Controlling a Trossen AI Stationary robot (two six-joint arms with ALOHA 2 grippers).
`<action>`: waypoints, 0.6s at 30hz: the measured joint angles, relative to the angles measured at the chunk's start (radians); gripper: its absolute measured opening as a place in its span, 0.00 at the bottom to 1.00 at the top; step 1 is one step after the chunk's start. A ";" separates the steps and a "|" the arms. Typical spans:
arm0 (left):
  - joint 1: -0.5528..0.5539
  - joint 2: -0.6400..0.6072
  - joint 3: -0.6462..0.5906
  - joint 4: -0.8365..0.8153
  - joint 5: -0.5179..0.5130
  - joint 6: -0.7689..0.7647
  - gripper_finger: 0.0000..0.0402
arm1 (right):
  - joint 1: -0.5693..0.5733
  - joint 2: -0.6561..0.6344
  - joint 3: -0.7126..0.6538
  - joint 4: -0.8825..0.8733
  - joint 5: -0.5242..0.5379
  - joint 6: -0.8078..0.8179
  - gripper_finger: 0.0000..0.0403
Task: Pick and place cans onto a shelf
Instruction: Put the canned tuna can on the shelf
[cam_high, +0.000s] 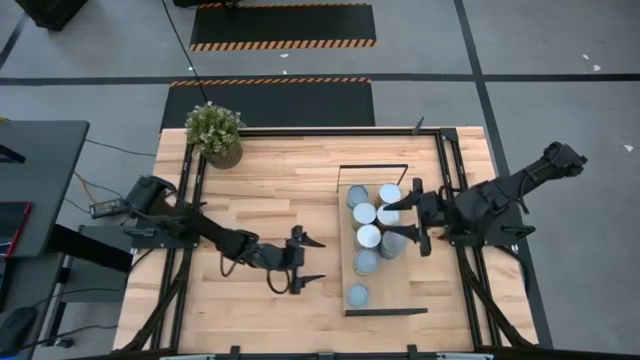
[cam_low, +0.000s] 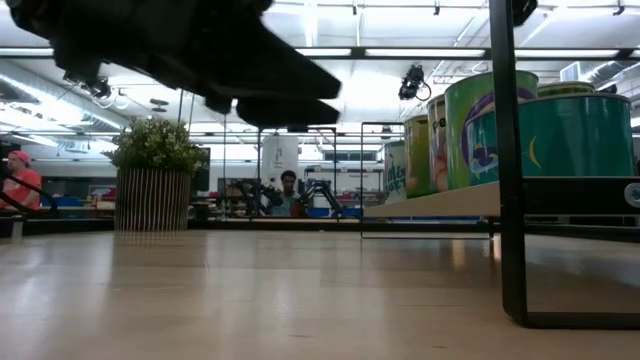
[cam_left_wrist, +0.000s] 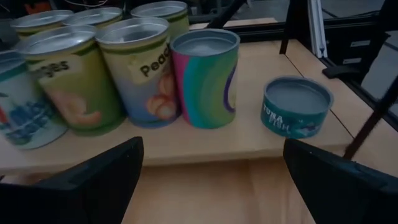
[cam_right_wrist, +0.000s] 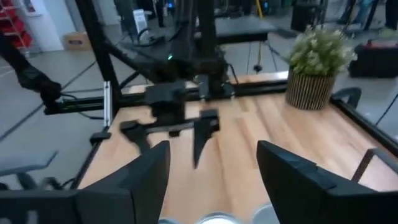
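Note:
Several cans with silver tops stand on the light-wood shelf (cam_high: 385, 300) at the table's right. In the left wrist view they are tall cans with green and fruit labels (cam_left_wrist: 140, 68), a pink-and-teal can (cam_left_wrist: 205, 78) and a short teal tin (cam_left_wrist: 295, 106). My left gripper (cam_high: 312, 261) is open and empty over the bare table, to the left of the shelf and pointing at it. My right gripper (cam_high: 405, 215) is open above the far cluster of cans (cam_high: 375, 215). Three can tops (cam_right_wrist: 211, 219) show just below its fingers.
A potted green plant (cam_high: 214, 132) stands at the table's far left corner. The shelf's thin black frame (cam_low: 508, 160) rises at its ends. Bare tabletop (cam_high: 270, 190) lies between the plant and the shelf. People show in the room beyond the table (cam_low: 289, 190).

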 joint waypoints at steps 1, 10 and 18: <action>0.000 0.019 0.019 0.000 -0.001 0.000 0.98 | -0.023 -0.019 -0.025 0.016 -0.015 -0.013 0.60; 0.001 0.152 0.153 -0.003 0.033 -0.045 0.98 | -0.218 -0.197 -0.201 0.124 -0.209 -0.056 0.51; -0.020 0.276 0.248 -0.010 0.078 -0.027 0.98 | -0.248 -0.333 -0.239 0.093 -0.231 -0.070 0.48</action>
